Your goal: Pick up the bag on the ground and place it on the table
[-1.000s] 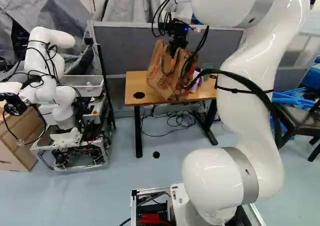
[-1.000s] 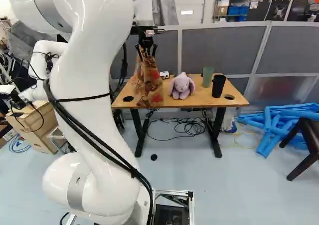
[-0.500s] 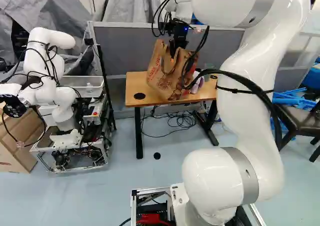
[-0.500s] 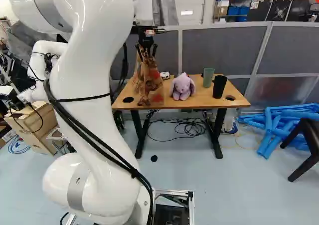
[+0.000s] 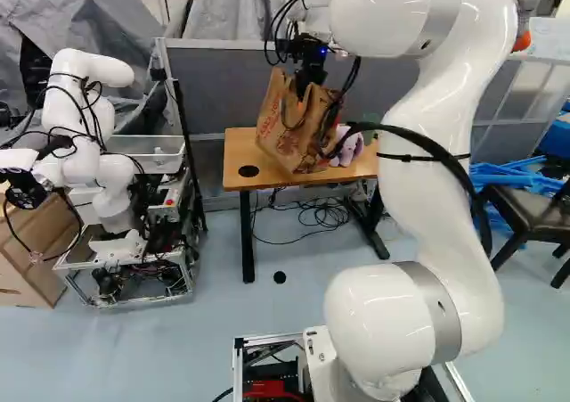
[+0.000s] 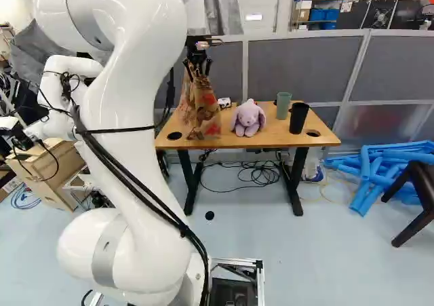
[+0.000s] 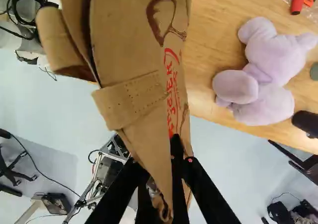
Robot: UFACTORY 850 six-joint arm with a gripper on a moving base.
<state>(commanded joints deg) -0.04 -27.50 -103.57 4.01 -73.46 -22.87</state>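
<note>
Bag (image 7: 134,40) plus wrist-view-only red-handled tool (image 7: 297,3)

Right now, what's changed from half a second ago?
The arm has moved, carrying the gripper and the paper bag it grips slightly left in both base views. The table, plush toy, green cup and black cup stayed put.

Lilac plush toy (image 6: 249,120), green cup (image 6: 283,106), perhaps a stool (image 5: 527,213)

Base (image 5: 267,340) stayed put; arm (image 5: 436,108) leaned farther forward, bag (image 5: 287,127) shifted ahead with it.
</note>
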